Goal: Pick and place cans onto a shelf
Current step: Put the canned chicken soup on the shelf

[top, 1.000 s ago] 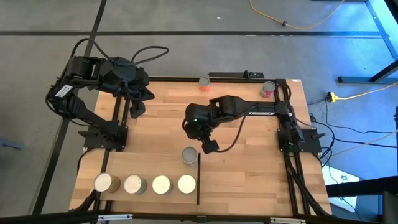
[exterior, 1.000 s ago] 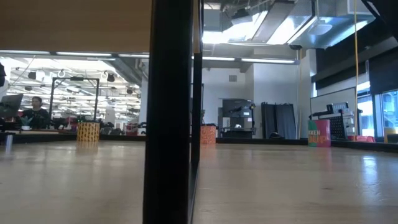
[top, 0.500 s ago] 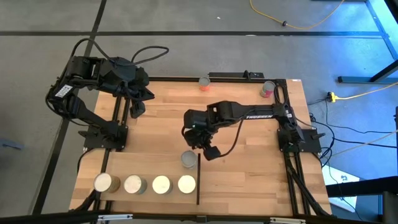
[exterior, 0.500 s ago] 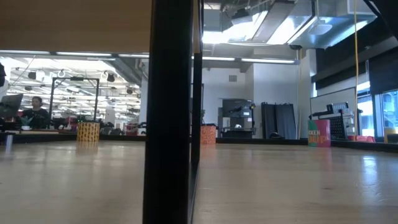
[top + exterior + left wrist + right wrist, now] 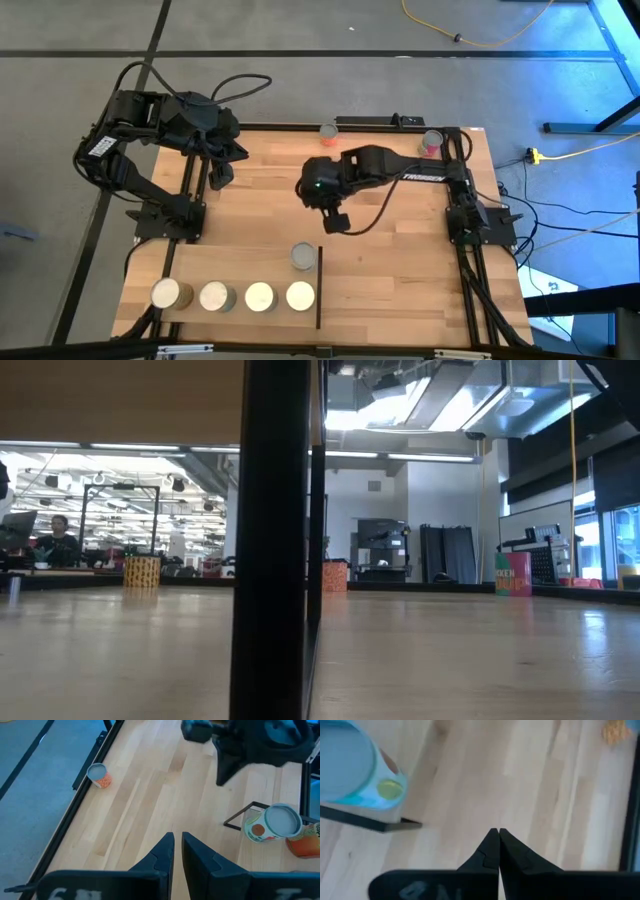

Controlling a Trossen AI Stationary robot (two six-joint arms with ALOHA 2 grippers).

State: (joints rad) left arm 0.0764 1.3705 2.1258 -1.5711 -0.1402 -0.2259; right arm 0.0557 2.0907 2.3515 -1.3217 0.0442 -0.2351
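Tabletop (image 5: 400, 270): plank-patterned wood inside a black frame, seen from above with both arms over it.
Shelf (image 5: 240, 318): pale smooth panel on the near-left part of the tabletop, with a thin black bar (image 5: 319, 288) along its right edge.
Left arm: folded over the far-left corner of the table, well away from every can.
Left gripper (image 5: 219, 172): hangs above bare wood near that corner; in its wrist view the two dark fingers (image 5: 162, 851) stand a narrow slit apart with nothing between them.
Right arm: reaches from its base on the right edge in toward the table's middle.
Right gripper (image 5: 338, 218): above bare wood at mid-table, apart from the nearest can; its fingertips (image 5: 491, 842) are pressed together, empty.
Row of cans (image 5: 233, 296): four upright with pale round tops, side by side on the shelf along the near edge.
Lone can (image 5: 303, 256): upright with a grey-silver top, on the shelf just beside the black bar's far end, behind the row; the right wrist view shows it as a pale-topped can with a teal label (image 5: 355, 772).
Orange can (image 5: 328, 132): upright at the table's far edge, near the middle.
Pink can (image 5: 431, 143): upright near the far-right corner.
Low view: a black upright post (image 5: 275, 540) fills the centre; the far cans show small on the table's far edge.
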